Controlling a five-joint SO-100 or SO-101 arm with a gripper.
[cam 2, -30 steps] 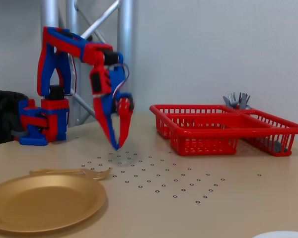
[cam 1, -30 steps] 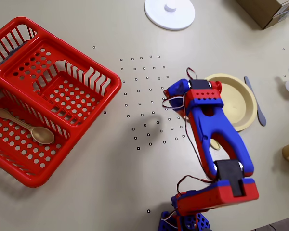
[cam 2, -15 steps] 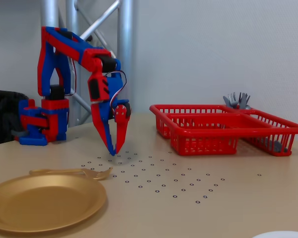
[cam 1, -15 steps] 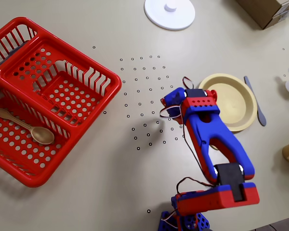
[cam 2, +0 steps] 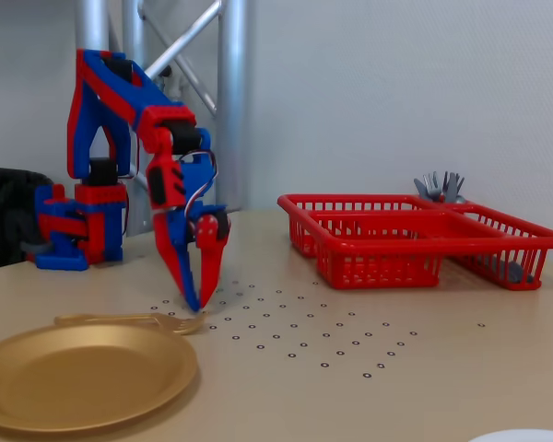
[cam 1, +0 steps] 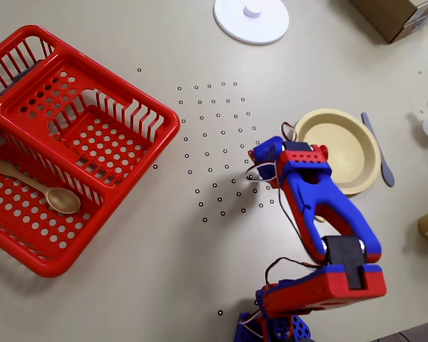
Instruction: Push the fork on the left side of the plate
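One red slotted basket (cam 1: 71, 142) takes up the left side of the tabletop (cam 1: 164, 271) in the overhead view, with a tan spoon (cam 1: 39, 187) lying in its lower-left compartment. Next in size, the blue-and-red arm (cam 1: 321, 228) rises from the bottom edge and bends down toward the dotted patch at the middle. Its gripper (cam 2: 194, 299) points steeply down in the fixed view, fingers drawn together with nothing between them, tips at or just above the surface. The round pale yellow plate (cam 1: 357, 153) sits toward the right edge, its left rim just beside the arm's wrist. A white disc (cam 1: 251, 20) with a knob lies at the top edge. The grey-blue knife (cam 1: 378, 149) lies just right of the plate. The fork (cam 2: 134, 320) lies against the plate's far rim in the fixed view, tines close to the fingertips; whether they touch cannot be told.
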